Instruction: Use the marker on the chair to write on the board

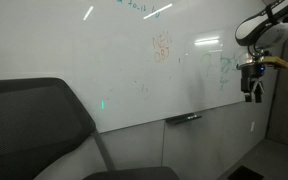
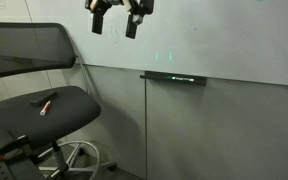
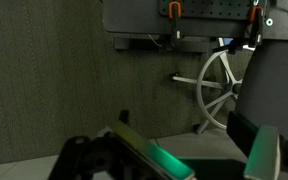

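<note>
Claw (image 2: 115,28) hangs open and empty by the glossy white board (image 2: 214,35), so fetching comes first: down to the slim marker (image 2: 46,104) on the dark upholstered chair (image 2: 79,106).

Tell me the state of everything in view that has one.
board: marked with faint orange and green scribbles.
chair: upright, nobody seated.
marker: lying on the chair seat, not held.
pincer: open, empty, high in front of the board.
</note>
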